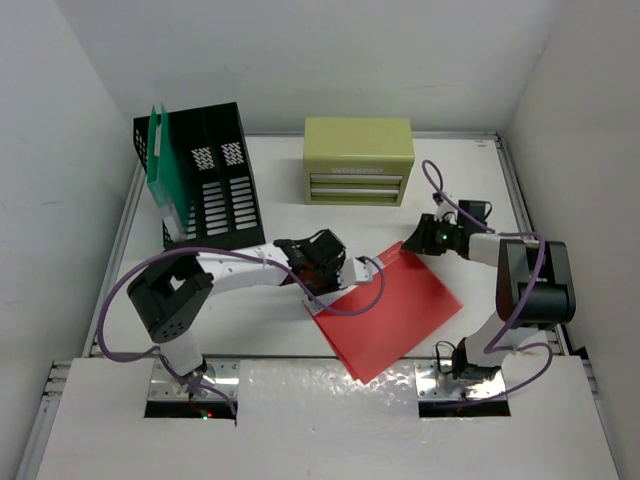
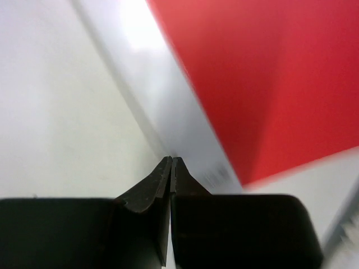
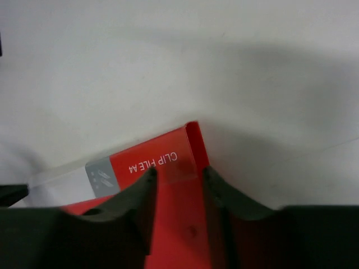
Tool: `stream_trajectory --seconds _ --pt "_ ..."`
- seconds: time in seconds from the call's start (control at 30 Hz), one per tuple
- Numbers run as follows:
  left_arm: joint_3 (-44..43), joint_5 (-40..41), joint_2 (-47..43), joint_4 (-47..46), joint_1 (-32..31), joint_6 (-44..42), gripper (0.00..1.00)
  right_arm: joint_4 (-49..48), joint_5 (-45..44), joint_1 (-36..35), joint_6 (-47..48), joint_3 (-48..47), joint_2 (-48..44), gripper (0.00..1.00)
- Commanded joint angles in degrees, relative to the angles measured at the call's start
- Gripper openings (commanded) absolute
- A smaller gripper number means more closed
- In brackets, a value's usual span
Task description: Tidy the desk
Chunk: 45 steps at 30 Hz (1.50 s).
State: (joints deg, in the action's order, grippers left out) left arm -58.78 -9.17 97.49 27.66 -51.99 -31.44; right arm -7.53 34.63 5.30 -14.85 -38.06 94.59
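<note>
While pressed together tip to tip, showed nothing between left gripper (image 2: 171,163) fingers, poised at pale edge of red clip file (image 1: 400,300). Straddled file's raised far corner with right gripper (image 3: 178,172) jaws apart. Lay on white desk (image 1: 287,212) beneath both arms, with black file rack (image 1: 215,180) and olive drawer chest (image 1: 358,160) at back.

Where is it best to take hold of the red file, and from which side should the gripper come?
Probably at the far corner of the red file, beside its label, coming from the far right. The file is thin and lies low on the desk, so only an edge or a corner offers a pinch. The right gripper stands open around that corner.
</note>
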Motion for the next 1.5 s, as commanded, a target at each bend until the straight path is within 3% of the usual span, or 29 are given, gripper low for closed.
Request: stream_trajectory --seconds 0.0,0.1,0.17,0.3,0.4,0.43,0.5,0.53,0.57,0.6,0.7,0.8,0.9,1.07,1.27,1.33,1.47 --pt "-1.16 3.72 -2.92 -15.7 0.66 -0.46 0.0 7.35 4.67 -1.7 -0.45 -0.43 0.51 0.42" --pt "-0.1 3.9 -2.75 -17.19 0.66 -0.11 0.0 11.64 1.24 -1.35 0.08 -0.7 1.04 0.62" --pt "0.16 4.07 -2.4 -17.38 0.66 -0.11 0.0 12.19 0.0 -1.0 -0.52 0.0 0.78 0.68" --pt "-0.45 3.81 -1.78 -17.12 0.75 0.23 0.0 12.89 -3.69 0.15 -0.01 1.59 -2.47 0.74" --pt "-5.1 -0.74 0.32 -13.08 3.1 2.25 0.02 13.5 -1.86 0.15 0.88 1.5 -3.27 0.74" --pt "-8.16 -6.51 1.81 -11.77 4.16 4.09 0.19 13.51 0.5 0.15 1.05 1.33 -3.18 0.74" --pt "-10.81 -15.82 2.96 -8.95 8.19 6.64 0.35 13.42 1.75 0.15 1.93 1.5 -2.57 0.74" --pt "-12.3 -17.18 3.84 -8.33 9.09 6.92 0.49 13.24 2.71 0.15 2.45 1.68 -2.3 0.74" --pt "-12.49 -17.37 3.93 -8.06 9.62 7.27 0.54 13.33 3.07 0.15 3.68 1.68 -1.95 0.74" --pt "-12.41 -17.46 3.93 -8.32 9.62 7.1 0.7 13.59 3.33 0.15 4.04 1.68 -0.99 0.73" --pt "-12.32 -22.1 5.5 -8.5 9.62 8.15 0.9 13.86 3.77 0.15 4.48 0.54 1.47 0.65" --pt "-15.03 -24.58 9.54 -5.52 9.62 8.68 0.95 12.54 5.18 0.15 4.04 0.53 2.36 0.55" --pt "-14.96 -27.56 12.27 -4.46 9.54 9.38 0.97 10.61 5.36 0.15 3.95 2.38 1.57 0.48" --pt "-16.1 -29.33 16.32 -5.33 9.45 11.31 0.97 7.97 5.44 0.15 3.25 3.52 1.22 0.23" --pt "-18.56 -29.85 19.22 -6.13 9.45 12.46 0.97 4.72 6.32 0.15 2.9 4.4 1.48 0.11" --pt "-19.17 -30.64 20.27 -5.34 9.45 12.37 0.97 3.58 7.29 0.15 2.64 4.75 1.83 0.02" --pt "-17.77 -32.05 20.72 -5.33 9.45 12.02 0.97 -0.46 9.75 0.15 1.41 6.16 1.57 0.0"
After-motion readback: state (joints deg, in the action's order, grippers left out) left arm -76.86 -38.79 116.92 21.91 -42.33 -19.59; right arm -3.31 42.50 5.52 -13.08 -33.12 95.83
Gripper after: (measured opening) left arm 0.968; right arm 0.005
